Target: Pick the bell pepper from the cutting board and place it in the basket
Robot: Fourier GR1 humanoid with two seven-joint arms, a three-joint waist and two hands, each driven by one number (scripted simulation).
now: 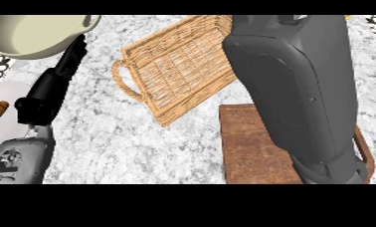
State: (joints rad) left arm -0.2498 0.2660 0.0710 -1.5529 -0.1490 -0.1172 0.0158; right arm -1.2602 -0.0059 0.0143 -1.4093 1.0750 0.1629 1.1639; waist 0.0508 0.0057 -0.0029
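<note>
Filling the right of the head view, the grey right forearm [294,86] hides its robot hand, so its state cannot be told. No bell pepper shows on the cutting board [253,151] or in the wicker basket [180,66]; progress is unclear. At left, the other robot hand [46,96] appears open.

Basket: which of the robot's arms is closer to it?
Right. The right arm crosses over the basket at its right side; the left hand lies apart, left of its handle.
</note>
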